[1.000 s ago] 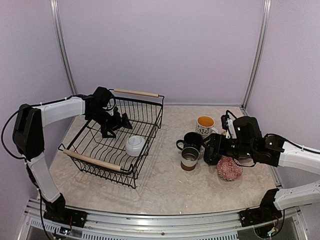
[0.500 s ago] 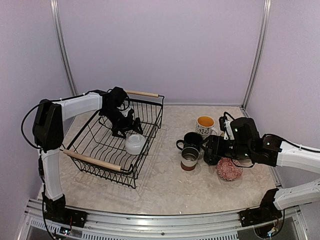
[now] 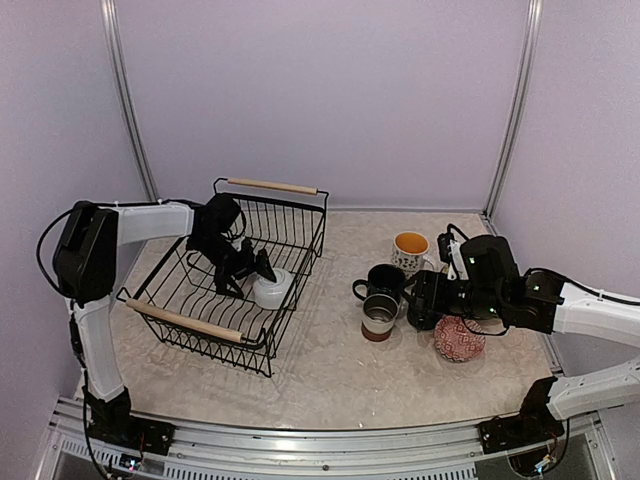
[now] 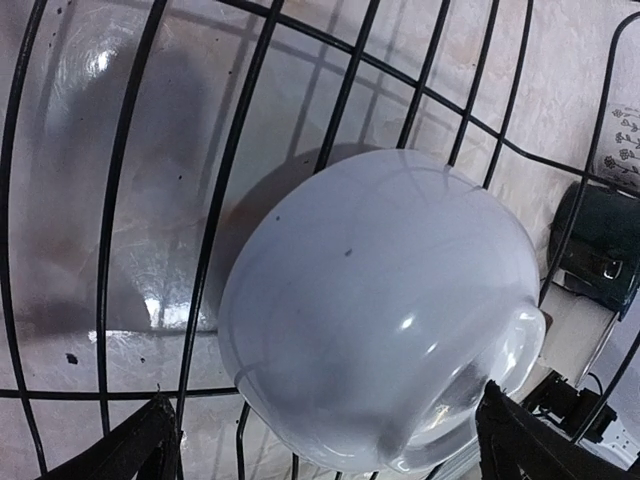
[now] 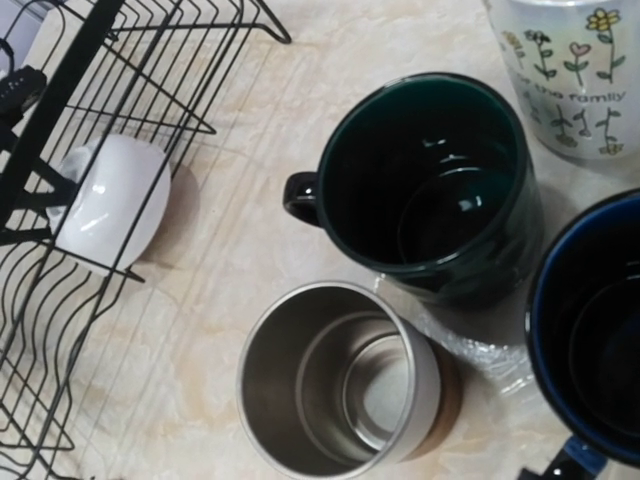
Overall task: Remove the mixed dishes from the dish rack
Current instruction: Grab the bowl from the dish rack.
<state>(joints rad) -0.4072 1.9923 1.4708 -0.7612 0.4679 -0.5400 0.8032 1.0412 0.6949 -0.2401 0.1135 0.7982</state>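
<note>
Left gripper (image 3: pixel 252 268) wide open over the white cup (image 4: pixel 370 310) in the rack (image 3: pixel 190 322).
Cup lies upside down on the rack floor by the right wall, one finger over it, the other off to its left. Right gripper (image 3: pixel 425 300) sits at a blue mug (image 5: pixel 590 330); can't tell if it grips. Green mug (image 5: pixel 430 180), steel cup (image 5: pixel 335 390), floral mug (image 3: pixel 410 248) and red bowl (image 3: pixel 459 338) are on the table (image 3: pixel 320 370), right of the rack.

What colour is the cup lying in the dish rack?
The cup is plain glossy white, seen best in the left wrist view.
</note>
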